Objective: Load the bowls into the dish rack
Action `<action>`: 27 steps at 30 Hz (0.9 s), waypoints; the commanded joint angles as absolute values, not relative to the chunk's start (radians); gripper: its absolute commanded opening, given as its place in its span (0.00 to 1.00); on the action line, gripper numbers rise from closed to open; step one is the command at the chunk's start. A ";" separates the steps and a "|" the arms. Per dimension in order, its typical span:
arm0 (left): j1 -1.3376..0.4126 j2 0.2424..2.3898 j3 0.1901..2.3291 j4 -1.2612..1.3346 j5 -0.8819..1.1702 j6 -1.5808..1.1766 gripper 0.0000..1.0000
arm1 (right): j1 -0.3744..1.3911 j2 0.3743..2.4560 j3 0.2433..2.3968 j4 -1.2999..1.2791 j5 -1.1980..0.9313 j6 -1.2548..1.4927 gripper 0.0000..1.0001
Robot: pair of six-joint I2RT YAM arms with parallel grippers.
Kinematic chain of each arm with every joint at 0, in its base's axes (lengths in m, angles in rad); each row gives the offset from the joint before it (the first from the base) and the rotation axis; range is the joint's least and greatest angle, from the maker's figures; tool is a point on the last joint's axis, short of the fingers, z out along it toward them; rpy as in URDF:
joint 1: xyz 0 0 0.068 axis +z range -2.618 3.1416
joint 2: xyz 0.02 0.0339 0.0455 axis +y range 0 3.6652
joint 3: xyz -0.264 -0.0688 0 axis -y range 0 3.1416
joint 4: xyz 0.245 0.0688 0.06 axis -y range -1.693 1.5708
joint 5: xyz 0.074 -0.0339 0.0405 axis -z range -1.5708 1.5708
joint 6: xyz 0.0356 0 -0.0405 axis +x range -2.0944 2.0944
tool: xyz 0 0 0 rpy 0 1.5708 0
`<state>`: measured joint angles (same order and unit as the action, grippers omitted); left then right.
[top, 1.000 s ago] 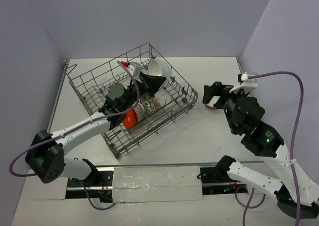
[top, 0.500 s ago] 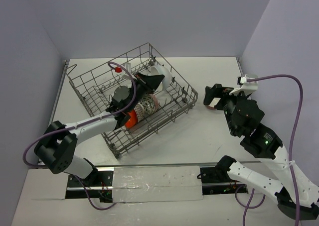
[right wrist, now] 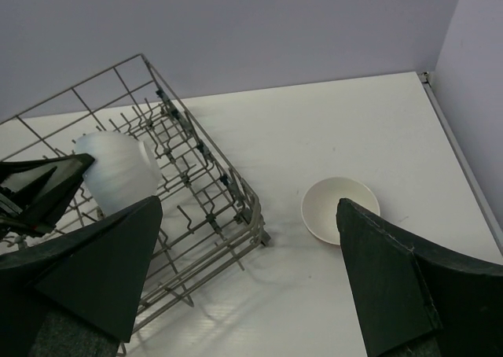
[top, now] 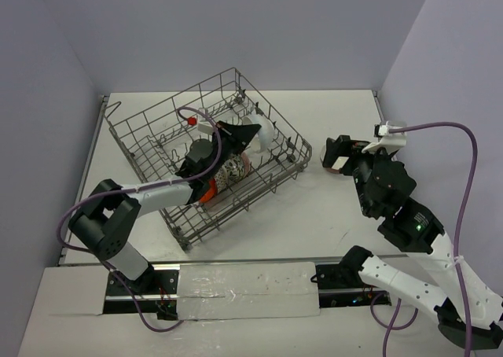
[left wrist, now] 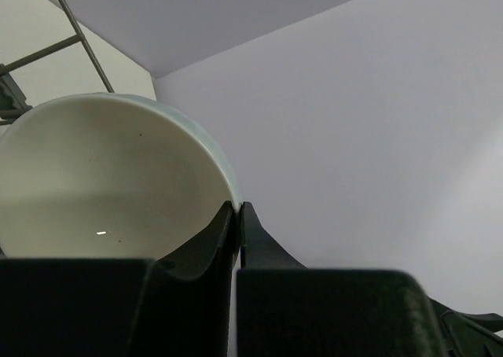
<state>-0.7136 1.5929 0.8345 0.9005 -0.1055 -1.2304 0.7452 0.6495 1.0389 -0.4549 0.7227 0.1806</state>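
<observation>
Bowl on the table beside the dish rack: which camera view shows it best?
Right wrist view: most of the bowl shows, upright, white inside. The top external view shows only a reddish edge under the right gripper; the left wrist view shows only a different, pale bowl.

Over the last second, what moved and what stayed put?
The left arm's elbow swung in toward the dish rack, and the shut left hand shifted lower, with the white bowl at its tips. Unchanged: right hand open over the bowl on the table; orange bowl and patterned bowl in the rack.
</observation>
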 commanded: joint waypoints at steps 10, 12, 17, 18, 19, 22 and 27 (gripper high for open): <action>-0.712 1.606 0.802 1.022 -0.219 -1.390 0.00 | 0.741 0.629 1.008 -0.377 0.761 0.144 0.99; -0.712 1.601 0.798 1.003 -0.239 -1.391 0.00 | 0.741 0.626 1.005 -0.370 0.759 0.141 0.99; -0.712 1.629 0.792 1.006 -0.232 -1.446 0.00 | 0.739 0.624 1.002 -0.367 0.761 0.137 0.99; -0.712 1.632 0.790 1.003 -0.230 -1.456 0.00 | 0.741 0.624 1.002 -0.367 0.761 0.135 0.99; -0.712 1.634 0.790 1.002 -0.230 -1.457 0.00 | 0.739 0.623 1.002 -0.365 0.764 0.135 0.99; -0.710 1.634 0.795 0.976 -0.238 -1.453 0.00 | 0.739 0.617 0.997 -0.362 0.765 0.132 0.99; -0.710 1.626 0.795 0.925 -0.247 -1.474 0.00 | 0.739 0.614 0.994 -0.356 0.770 0.127 0.99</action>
<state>-0.7101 1.6394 0.7929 0.8875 -0.2104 -1.4258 0.7452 0.6235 1.0039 -0.4038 0.7422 0.1387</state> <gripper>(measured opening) 0.079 0.994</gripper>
